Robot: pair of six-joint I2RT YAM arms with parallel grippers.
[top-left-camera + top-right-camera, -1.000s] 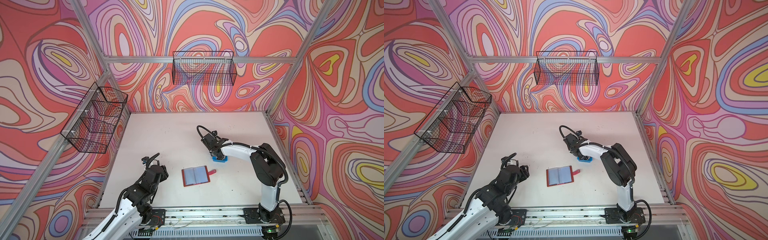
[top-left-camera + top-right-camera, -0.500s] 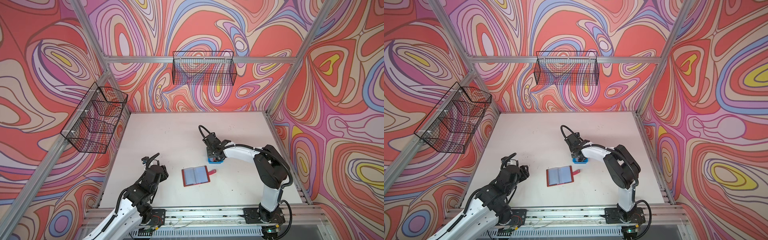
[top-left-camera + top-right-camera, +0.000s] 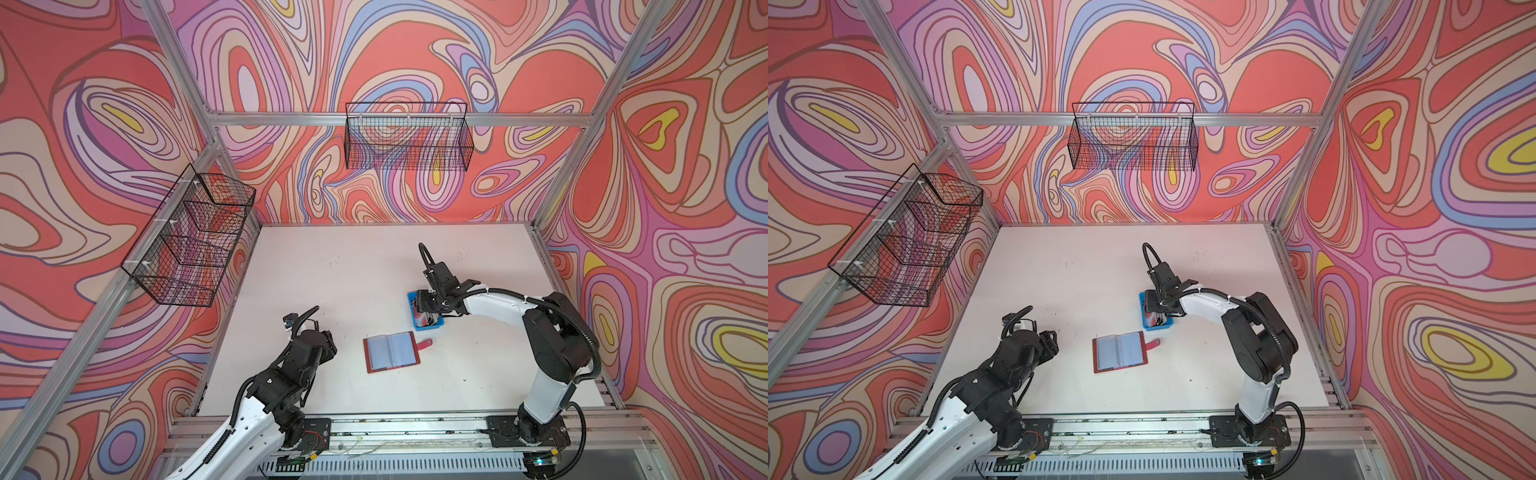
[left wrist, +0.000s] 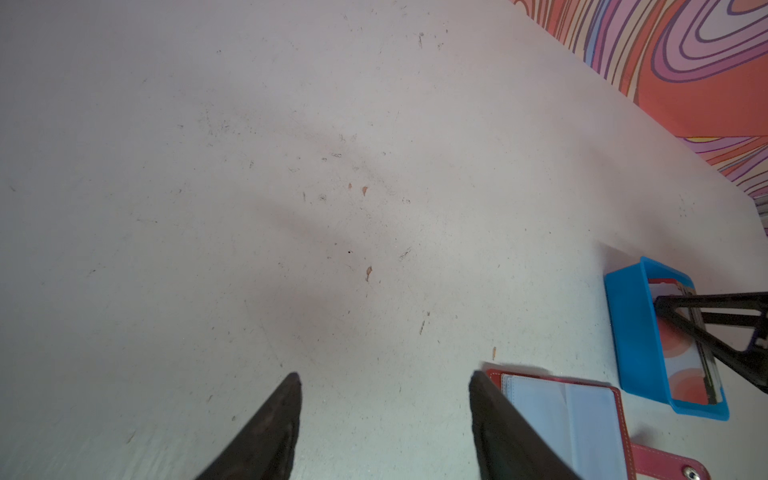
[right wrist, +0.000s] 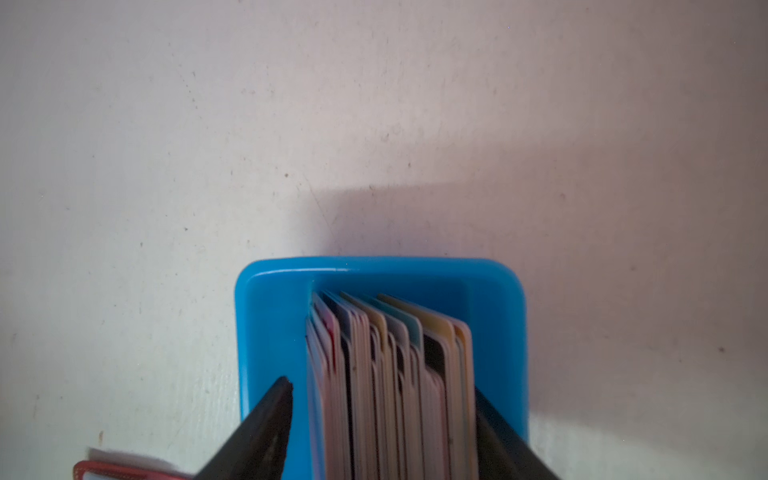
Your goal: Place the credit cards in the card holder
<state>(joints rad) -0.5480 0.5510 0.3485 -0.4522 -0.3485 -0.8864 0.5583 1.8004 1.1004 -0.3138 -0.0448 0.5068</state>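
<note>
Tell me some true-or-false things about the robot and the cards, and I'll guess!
1. The card holder lies open on the table. True.
2. The credit cards lie flat on the table. False: they stand on edge in the blue tray.
3. The right hand reaches into the tray with a finger on each side of the cards. True.
4. The left hand holds a card. False: it is open and empty.

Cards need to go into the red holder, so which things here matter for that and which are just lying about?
For the job:
credit cards, standing in the blue tray
card holder, lying open
right gripper, open astride the cards
left gripper, open

Just lying about:
blue tray itself, once emptied
back wall basket
side wall basket
</note>
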